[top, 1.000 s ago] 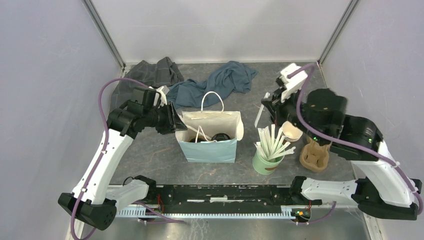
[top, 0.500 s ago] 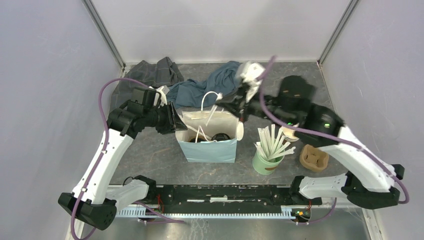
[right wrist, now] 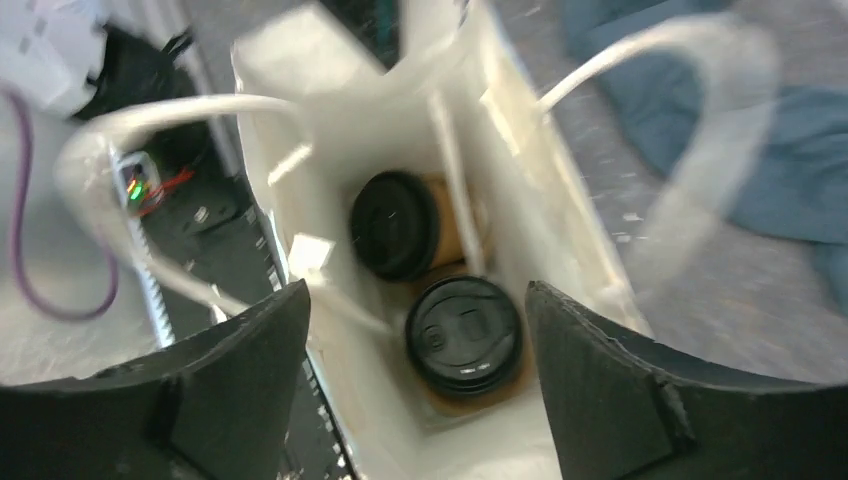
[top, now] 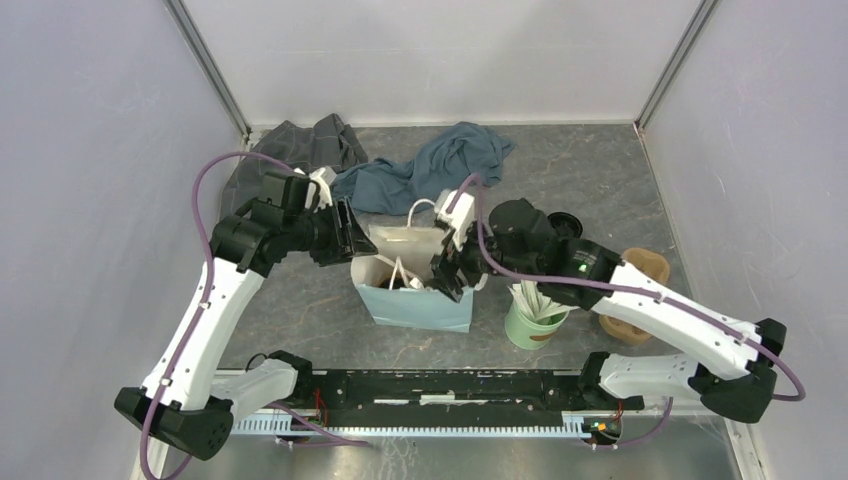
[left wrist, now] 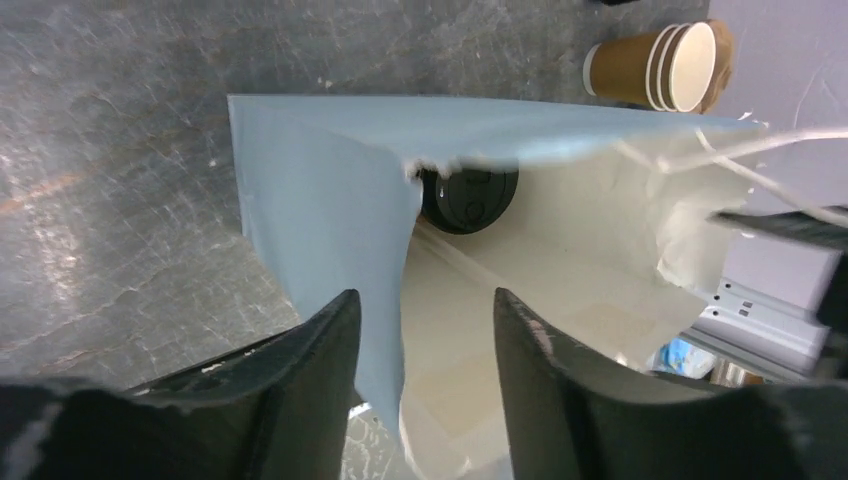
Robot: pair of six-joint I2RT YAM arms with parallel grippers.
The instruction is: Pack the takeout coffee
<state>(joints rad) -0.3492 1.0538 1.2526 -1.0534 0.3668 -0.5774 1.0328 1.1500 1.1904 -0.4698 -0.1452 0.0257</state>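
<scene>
Two takeout coffee cups with black lids are inside the pale blue paper bag (top: 420,300), one standing and one on its side. The right wrist view looks straight down on them, one cup (right wrist: 395,225) farther in and one (right wrist: 463,333) nearer. My right gripper (right wrist: 418,290) hangs open over the bag's mouth (right wrist: 520,170) with nothing in it, and in the top view it (top: 452,272) is above the bag's right side. My left gripper (left wrist: 420,305) is open and straddles the bag's left rim (left wrist: 310,180); one lid (left wrist: 468,198) shows beyond it. From above, the left gripper (top: 352,238) is at that rim.
A green cup of pale stirrers (top: 530,318) stands right of the bag. A stack of lidless brown cups (top: 648,262) (left wrist: 655,75) and a brown pulp carrier (top: 625,328) lie further right. Grey and blue cloths (top: 420,165) are heaped behind the bag.
My right arm has swung from the back right to above the bag, and its jaws have opened. My left jaws have widened a little at the bag's rim.
</scene>
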